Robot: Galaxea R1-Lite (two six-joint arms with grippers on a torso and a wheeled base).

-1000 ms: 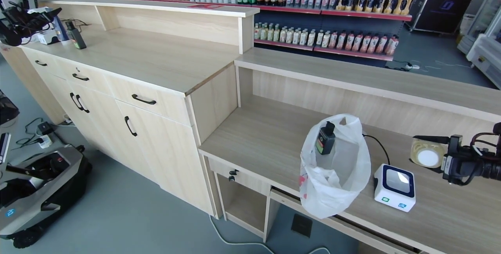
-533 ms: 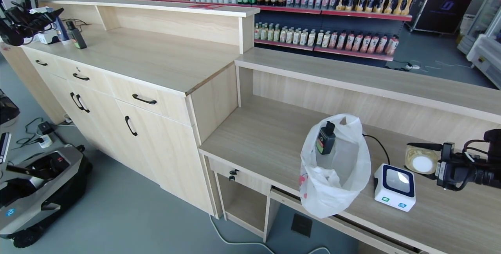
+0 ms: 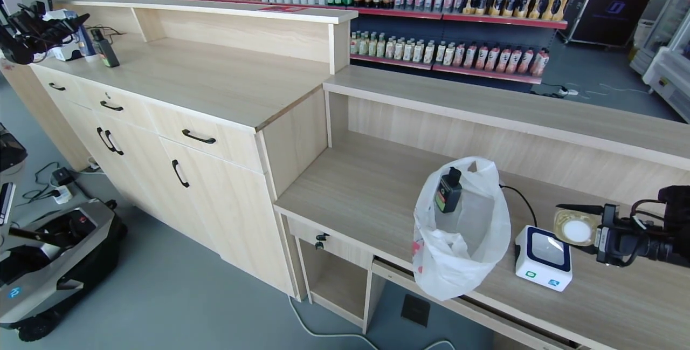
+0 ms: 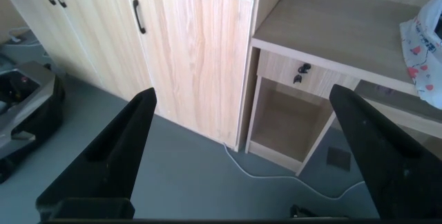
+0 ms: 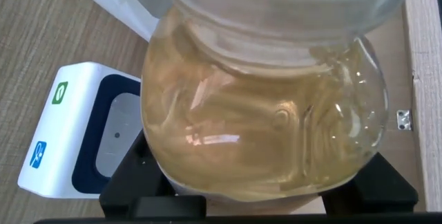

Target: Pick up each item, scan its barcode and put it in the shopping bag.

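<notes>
The scanning step is in hand. The right gripper (image 3: 568, 228) is pinched on a jar (image 3: 575, 231), holding it above the counter (image 3: 620, 296). The scanner (image 3: 543, 257) stands just beside and below its fingertips, and the bag (image 3: 461, 231) stands further out past the scanner, mouth open. 1 dark bottle (image 3: 448, 191) already stands inside the bag.

The jar is not yet over the scanner's window. In the right wrist view the scanner (image 5: 83, 144) lies off to one side of the jar (image 5: 262, 113), apart from it. The next move likely calls for carrying the jar over the window and turning it until its barcode faces the glass. No barcode can be seen on the jar, so which face to present cannot be told. After that comes the short carry to the bag.

The jar is clear and bulbous, filled with a pale yellow liquid, with ridged shoulders and a round white cap. It lies sideways in the grip. Its smooth, rounded wall may slip if it is turned quickly.

The left gripper (image 4: 243, 94) is spread wide and holds nothing. It is raised well apart from the jar, beside the taller counter.
</notes>
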